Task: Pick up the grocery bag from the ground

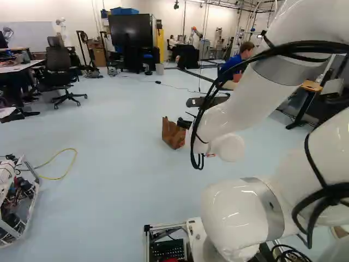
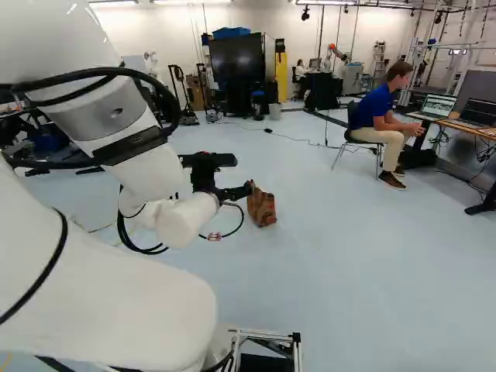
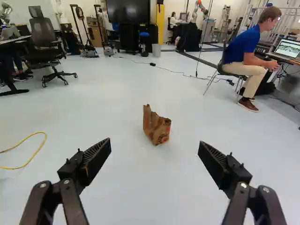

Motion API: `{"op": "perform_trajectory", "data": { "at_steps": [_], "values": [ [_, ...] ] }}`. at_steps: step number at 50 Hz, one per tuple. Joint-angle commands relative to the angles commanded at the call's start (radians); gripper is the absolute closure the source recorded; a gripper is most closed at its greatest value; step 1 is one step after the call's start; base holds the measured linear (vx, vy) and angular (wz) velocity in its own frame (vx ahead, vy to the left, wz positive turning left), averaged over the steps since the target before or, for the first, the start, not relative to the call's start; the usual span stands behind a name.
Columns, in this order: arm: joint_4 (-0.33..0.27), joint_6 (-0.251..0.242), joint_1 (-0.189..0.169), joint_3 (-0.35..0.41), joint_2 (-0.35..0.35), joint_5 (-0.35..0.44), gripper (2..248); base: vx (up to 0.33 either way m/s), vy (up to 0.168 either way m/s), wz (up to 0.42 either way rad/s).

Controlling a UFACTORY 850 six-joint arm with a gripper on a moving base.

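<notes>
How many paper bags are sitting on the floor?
1. The brown paper bag stands on the floor ahead of the open end effector; furniture may hide others.

Across the pale floor (image 3: 117,89) I saw a dark office chair (image 3: 42,28) on wheels and a loop of yellow cable (image 3: 45,136). A thin black cable (image 3: 178,72) trailed farther off. At the back I could see a large black television (image 2: 238,58), a tall yellow panel (image 2: 280,76) beside it and a grey bin (image 2: 275,111) near its foot. At the right of the right base view, two laptops (image 2: 435,105) stood open on a surface (image 2: 469,132).
</notes>
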Motion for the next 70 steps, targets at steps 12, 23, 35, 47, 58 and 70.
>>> {"op": "perform_trajectory", "data": {
  "at_steps": [12,23,35,47,58,70],
  "values": [
    [0.000,0.000,0.000,0.000,0.000,0.000,3,0.000,0.000,0.000],
    [0.000,0.000,0.000,0.000,0.000,0.000,3,0.010,0.011,0.006],
    [0.000,0.000,0.000,0.000,0.000,0.000,3,0.052,0.004,-0.004],
    [0.000,0.000,0.000,0.000,0.000,0.000,3,0.051,0.000,-0.004],
    [0.000,0.000,0.000,0.000,0.000,0.000,3,0.086,0.001,-0.008],
    [0.000,0.000,0.000,0.000,0.000,0.000,3,0.115,0.003,-0.009]
  ]
}}
